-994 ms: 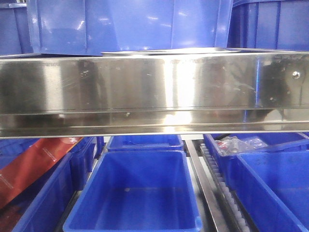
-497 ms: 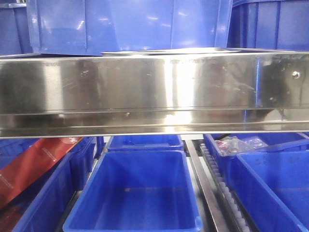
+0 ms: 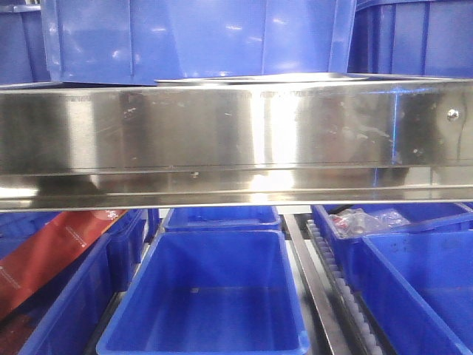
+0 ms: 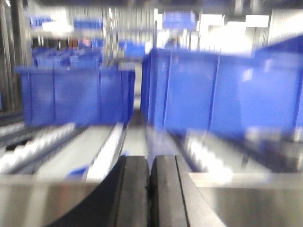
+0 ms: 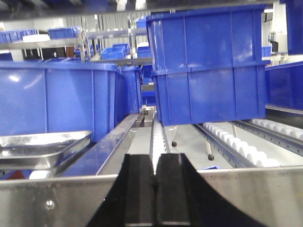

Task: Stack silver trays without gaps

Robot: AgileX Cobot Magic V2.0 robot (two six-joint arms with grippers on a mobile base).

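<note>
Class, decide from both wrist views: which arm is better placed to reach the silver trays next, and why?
Probably right: the silver trays sit near the right pincer, while the left pincer faces only blue bins in a blurred view.

- Shiny steel rail (image 3: 236, 140) spans the front view.
- Open blue bin (image 3: 207, 296) below the rail, centre.
- Red box (image 3: 52, 251) below the rail, left, tilted.
- Clear plastic bag (image 3: 366, 220) in the side bin (image 3: 334, 248) below the rail, right.
- Upper blue bin (image 3: 199, 37) above the rail.
</note>
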